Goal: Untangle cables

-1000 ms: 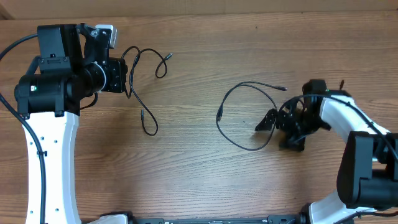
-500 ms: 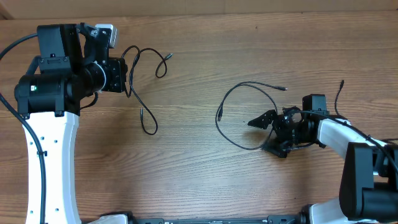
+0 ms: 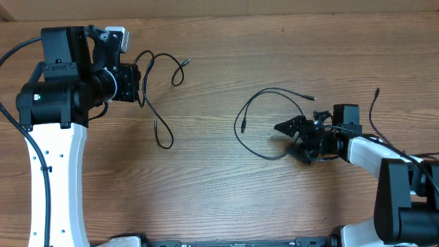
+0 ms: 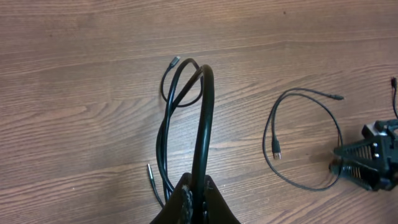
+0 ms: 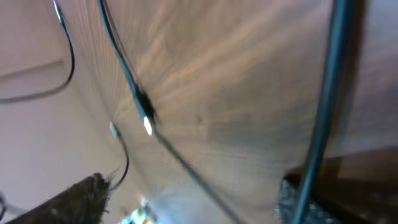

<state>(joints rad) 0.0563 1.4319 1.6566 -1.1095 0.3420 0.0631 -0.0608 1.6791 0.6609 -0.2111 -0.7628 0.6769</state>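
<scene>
Wood table (image 3: 206, 199). Your left gripper (image 4: 198, 186) is pinched tight on first cable (image 4: 207, 93), probably anchoring it away from the other. Second cable (image 3: 274, 90) lies looped mid-table. Your right gripper (image 3: 291, 142), jaws spread, sits at loop's near curve, likely lining up grab.

Left arm (image 3: 58, 171) on my feed: white shell, tiny dark screw dots, black joint housings, green light (image 3: 38, 97), thick black cable (image 3: 12, 51) off its shoulder, grey camera box (image 3: 116, 38). Right arm (image 3: 367, 151): white link, black wrist block (image 3: 346, 113), right gripper (image 3: 291, 142) all black.
</scene>
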